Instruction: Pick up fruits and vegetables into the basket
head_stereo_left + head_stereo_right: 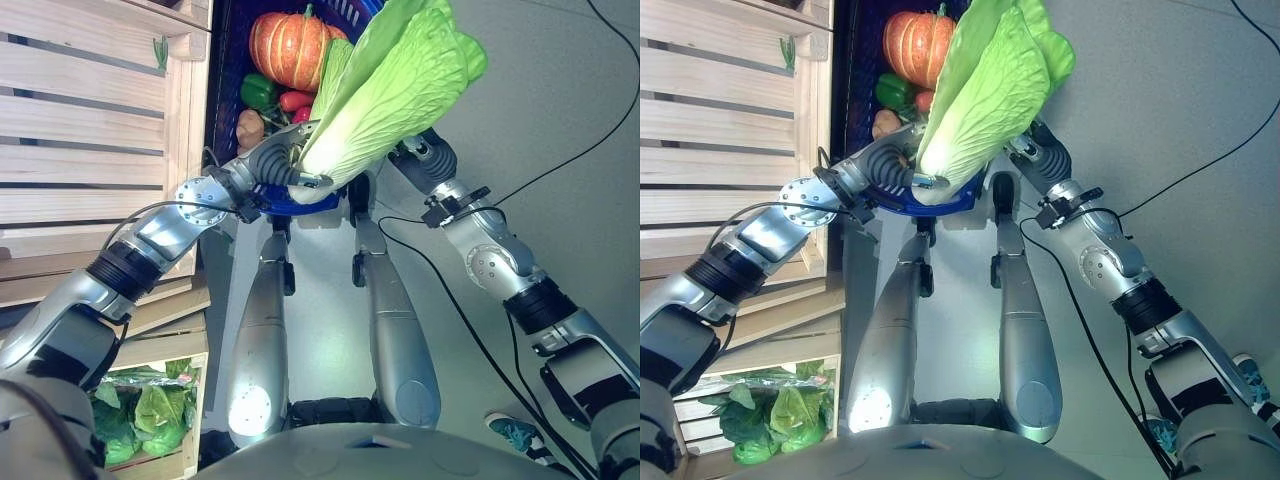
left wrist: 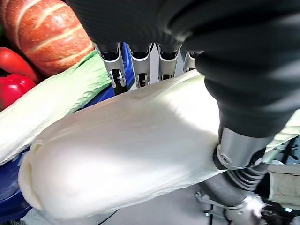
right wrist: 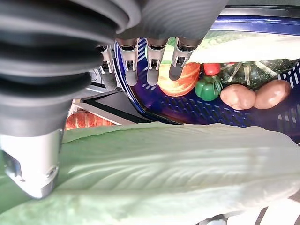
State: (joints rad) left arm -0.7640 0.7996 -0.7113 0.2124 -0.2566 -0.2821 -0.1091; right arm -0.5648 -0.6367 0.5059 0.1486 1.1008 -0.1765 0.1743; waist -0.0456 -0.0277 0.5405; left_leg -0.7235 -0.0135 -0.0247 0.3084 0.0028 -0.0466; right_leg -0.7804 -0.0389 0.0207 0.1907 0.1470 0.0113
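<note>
Overhead, the left eye view shows a napa cabbage (image 1: 385, 95) held up over the near rim of a blue basket (image 1: 225, 60): pale white ribbed stem end low, crinkled yellow-green leaves fanning up and to the right. The left hand (image 1: 275, 165) grips the stem end from the left. The right hand (image 1: 425, 155) sits just beside the cabbage on the right. In the basket lie an orange pumpkin (image 1: 290, 48), a green pepper (image 1: 258, 90) and a potato (image 1: 250, 128). A wooden crate (image 1: 95, 120) stands to the left.

Right eye view: same layout; leafy greens (image 1: 770, 415) lie in a low crate at near left.

Left wrist view: fingers (image 2: 115, 70) and thumb curl round the thick white stem; the cut base is rounded. A red pepper (image 2: 14, 86) lies beyond.

Right wrist view: the fingers (image 3: 150, 63) extend relaxed beyond the leaf side, thumb beside it, not clasping; contact cannot be told. Two potatoes (image 3: 255, 93) lie in the basket.
</note>
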